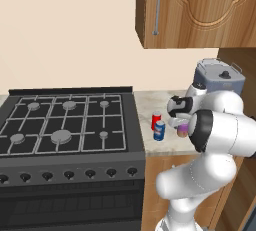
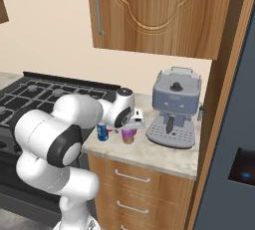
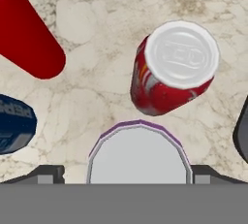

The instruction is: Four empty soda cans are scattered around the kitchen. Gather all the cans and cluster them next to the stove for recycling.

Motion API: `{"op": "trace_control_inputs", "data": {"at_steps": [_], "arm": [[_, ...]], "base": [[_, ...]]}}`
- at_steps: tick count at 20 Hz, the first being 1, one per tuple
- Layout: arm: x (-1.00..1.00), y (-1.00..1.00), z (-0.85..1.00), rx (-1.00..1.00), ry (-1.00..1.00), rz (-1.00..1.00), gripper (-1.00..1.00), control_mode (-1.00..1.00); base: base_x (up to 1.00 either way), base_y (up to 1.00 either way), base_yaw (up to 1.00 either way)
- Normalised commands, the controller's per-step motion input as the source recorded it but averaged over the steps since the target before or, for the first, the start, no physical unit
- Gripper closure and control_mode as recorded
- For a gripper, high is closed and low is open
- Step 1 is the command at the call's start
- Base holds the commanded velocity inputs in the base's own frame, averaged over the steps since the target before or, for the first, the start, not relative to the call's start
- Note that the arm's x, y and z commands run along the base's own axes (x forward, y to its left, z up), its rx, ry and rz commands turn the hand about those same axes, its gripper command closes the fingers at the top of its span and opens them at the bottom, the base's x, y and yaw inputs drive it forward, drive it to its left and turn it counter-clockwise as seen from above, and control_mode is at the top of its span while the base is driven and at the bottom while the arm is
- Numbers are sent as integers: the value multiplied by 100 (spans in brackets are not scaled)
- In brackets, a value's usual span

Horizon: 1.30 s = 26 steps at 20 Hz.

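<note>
Directly under the tool (image 3: 139,174) on the marble surface (image 3: 97,19) stands the pale lilac can (image 3: 139,157), its silvery top between my two finger tips (image 3: 48,173), which stand spread wide at either side with a clear gap to the can's rim only on the left, the right tip being right at the rim; I judge the tool is fully open and has hold of nothing, the can resting on its own weight. To finish this step well I would lift straight up along the can's axis, not sideways, since the reddish-pink can (image 3: 169,72) stands just beyond the lilac one and a lateral drift could tip either. Further out in the hand view the red can (image 3: 29,39) and the blue-and-white can (image 3: 14,123) sit off to one side, near each other. In the left base view the red can (image 1: 156,120) and blue-and-white can (image 1: 159,131) stand close beside the stove (image 1: 65,125), on the strip of surface at its right edge, with the lilac can (image 1: 182,131) a little further right, under my wrist. The grey-blue coffee machine (image 2: 174,107) stands well apart at the far end. All four cans look gathered next to the stove, so I take the task as nearly done once I clear the arm away cleanly.
</note>
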Motion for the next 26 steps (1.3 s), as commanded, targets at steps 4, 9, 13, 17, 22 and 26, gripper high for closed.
{"op": "trace_control_inputs", "data": {"at_steps": [4,9,13,17,22,26], "arm": [[0,1,0,0,0,2,-100,-100],[0,0,3,0,-3,2,-100,-100],[0,0,10,0,-7,2,-100,-100],[0,0,10,0,-7,2,-100,-100],[1,0,14,0,-4,1,-100,-100],[0,0,22,0,0,1,-100,-100]], "base": [[0,0,0],[0,0,0],[0,0,0],[0,0,0],[0,0,0],[0,0,0]]}}
